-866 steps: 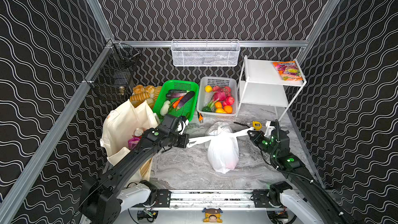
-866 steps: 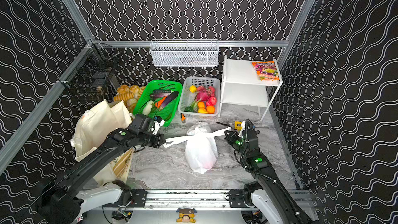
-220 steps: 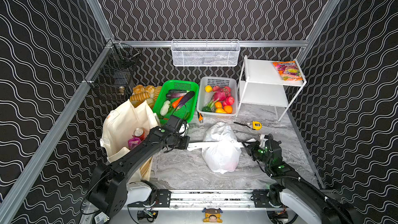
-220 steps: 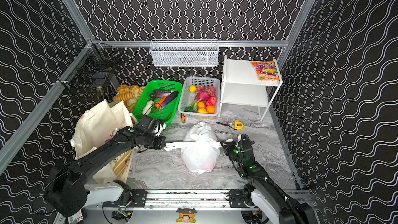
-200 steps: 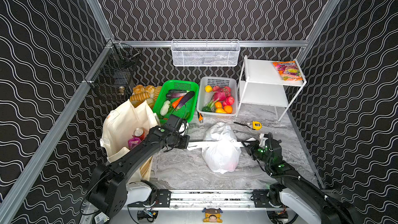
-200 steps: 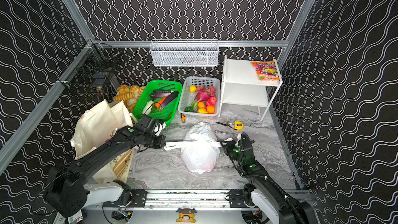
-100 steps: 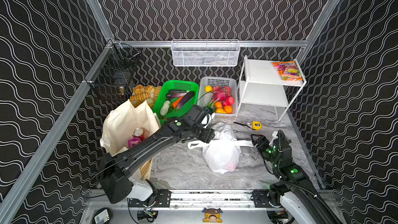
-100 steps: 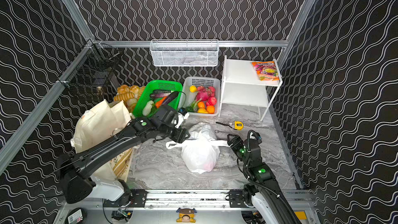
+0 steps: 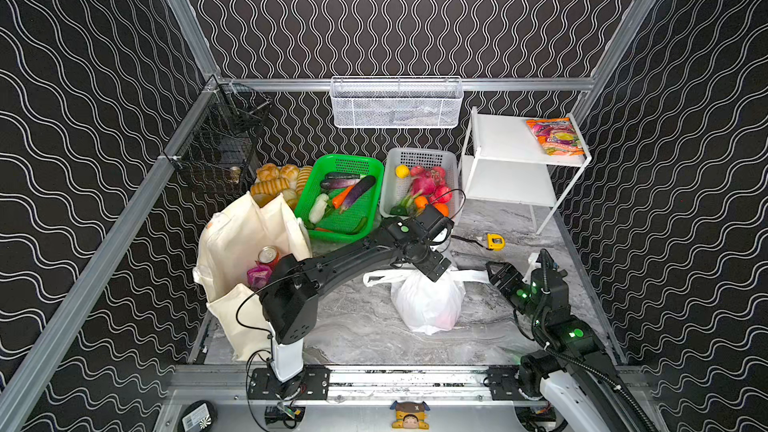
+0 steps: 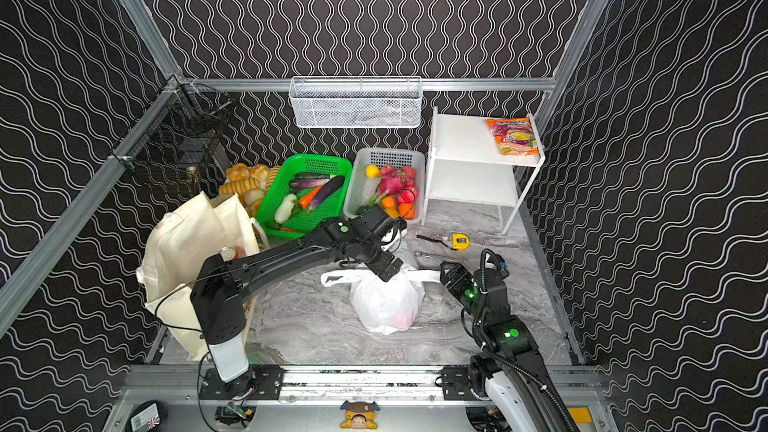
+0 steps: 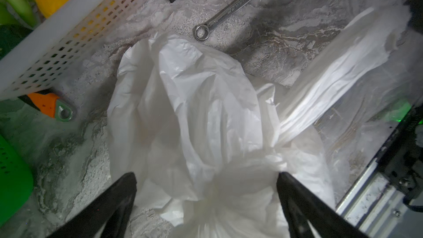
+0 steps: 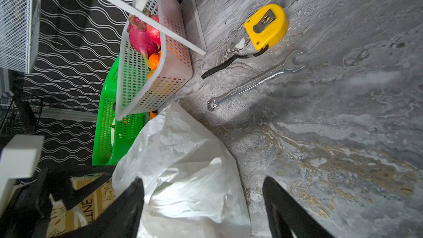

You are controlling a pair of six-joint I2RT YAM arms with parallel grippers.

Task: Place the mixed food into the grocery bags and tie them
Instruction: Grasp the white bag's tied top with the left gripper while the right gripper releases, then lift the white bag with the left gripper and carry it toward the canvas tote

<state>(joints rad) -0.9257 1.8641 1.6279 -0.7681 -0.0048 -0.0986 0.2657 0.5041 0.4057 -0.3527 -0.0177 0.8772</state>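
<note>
Plastic carrier bag (image 9: 428,305) is now released: left gripper (image 11: 206,175) and right gripper (image 12: 203,191) are seen spread open, empty, so its knot is judged tied.

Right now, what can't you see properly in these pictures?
- What's in the white plastic bag: in both top views, its crinkly plastic hides it.
- Whether the bag's top is knotted: in a top view the left gripper covers it, and the left wrist view blurs there.
- Deep in the cream tote: only a red can and a purple packet show; fabric hides the rest in both top views.
</note>
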